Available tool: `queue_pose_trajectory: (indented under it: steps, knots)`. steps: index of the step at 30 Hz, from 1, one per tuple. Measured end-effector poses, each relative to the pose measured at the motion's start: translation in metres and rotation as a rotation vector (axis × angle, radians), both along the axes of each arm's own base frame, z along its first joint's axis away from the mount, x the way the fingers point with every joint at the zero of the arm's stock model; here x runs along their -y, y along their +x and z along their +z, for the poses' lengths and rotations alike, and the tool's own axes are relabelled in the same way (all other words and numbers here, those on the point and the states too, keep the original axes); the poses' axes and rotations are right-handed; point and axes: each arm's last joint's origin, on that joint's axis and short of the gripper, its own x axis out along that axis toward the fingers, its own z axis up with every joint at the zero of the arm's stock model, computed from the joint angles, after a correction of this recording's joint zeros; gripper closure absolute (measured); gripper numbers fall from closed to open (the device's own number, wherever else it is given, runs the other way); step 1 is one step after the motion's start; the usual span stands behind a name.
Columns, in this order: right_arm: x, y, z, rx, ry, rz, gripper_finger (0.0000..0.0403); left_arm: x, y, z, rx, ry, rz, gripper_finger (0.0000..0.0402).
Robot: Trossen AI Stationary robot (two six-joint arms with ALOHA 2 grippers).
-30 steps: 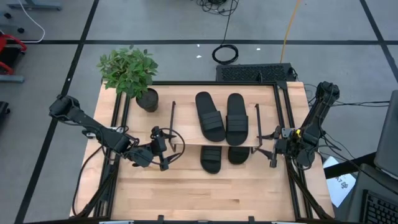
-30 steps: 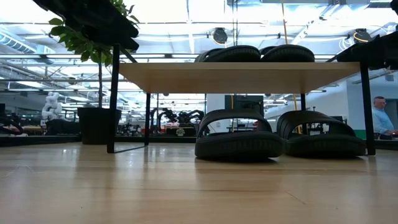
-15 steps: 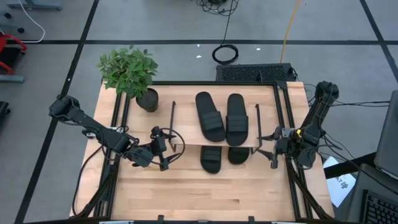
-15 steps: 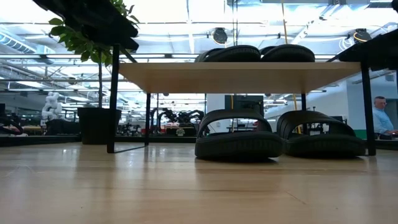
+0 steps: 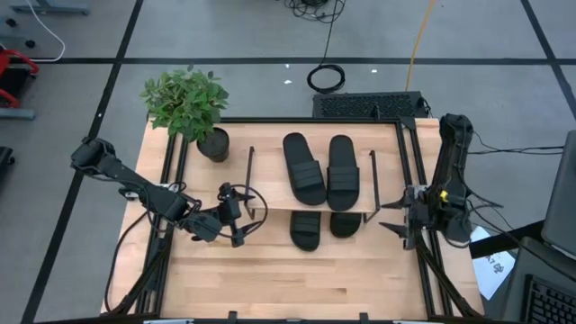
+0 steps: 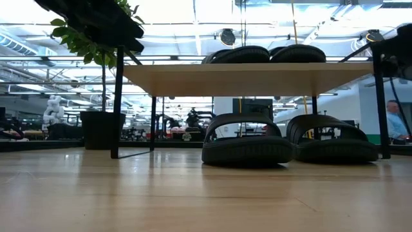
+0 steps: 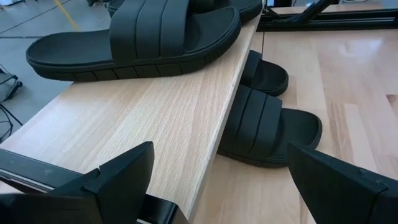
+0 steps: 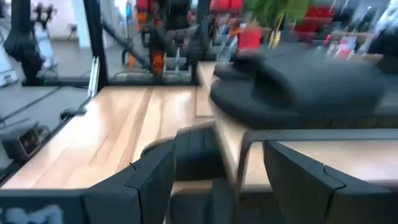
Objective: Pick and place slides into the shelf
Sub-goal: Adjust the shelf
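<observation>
So all four slides are at the shelf (image 5: 270,184). Two of them, the left top slide (image 5: 302,168) and the right top slide (image 5: 341,171), lie side by side on the light-wood top board. The other two sit on the table underneath, poking out past the front edge of the board: the left lower slide (image 5: 305,230) sticks out further than the right lower slide (image 5: 343,224). In the low view we get them right under the board, touching or nearly touching each other, straps up.

The left gripper (image 5: 241,217) sits well above the table just beside the shelf's left end, fingers spread wide with nothing between them; its wrist view looks along the board past both fingers. The right gripper (image 5: 389,216) is just off the shelf's right end, also spread apart and empty.

A potted plant (image 5: 189,106) stands at the table's (image 5: 297,288) back left corner, close to the shelf. In the low view a person (image 6: 394,119) shows far off in the room, to the right.
</observation>
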Motion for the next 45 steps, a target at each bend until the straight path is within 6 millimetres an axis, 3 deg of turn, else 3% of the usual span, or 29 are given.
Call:
queue_pose_trajectory:
  steps: [7, 16, 22, 26, 30, 35, 39, 45]
  knots:
    - [-0.001, -0.012, 0.009, 0.063, -0.007, -0.019, 0.0171, 0.0, 0.0, 0.0, 0.0, 0.0, 0.0, 0.0034]
    - [-0.002, -0.008, 0.039, 0.055, -0.063, -0.05, 0.0171, 0.0, 0.0, 0.0, -0.003, 0.028, -0.011, 0.0034]
    - [0.001, -0.003, 0.062, 0.149, -0.18, 0.079, 0.0172, 0.006, 0.001, 0.003, 0.008, 0.145, -0.107, 0.0034]
    - [0.005, -0.001, 0.067, 0.137, -0.229, 0.007, 0.0177, 0.013, 0.003, 0.011, 0.065, 0.2, -0.169, 0.0034]
    - [0.005, 0.0, 0.066, 0.11, -0.256, -0.027, 0.0207, 0.014, 0.005, 0.017, 0.111, 0.22, -0.167, 0.0034]
    - [0.005, 0.0, 0.067, 0.115, -0.238, -0.028, 0.025, 0.007, 0.017, 0.052, 0.133, 0.222, -0.081, 0.0034]
    - [0.005, 0.0, 0.066, 0.119, -0.214, -0.025, 0.0263, -0.015, 0.033, 0.086, 0.067, 0.17, 0.005, 0.0034]
    - [0.003, 0.0, 0.062, 0.112, -0.203, -0.019, 0.0259, -0.053, 0.064, 0.119, -0.072, 0.056, -0.12, 0.0034]
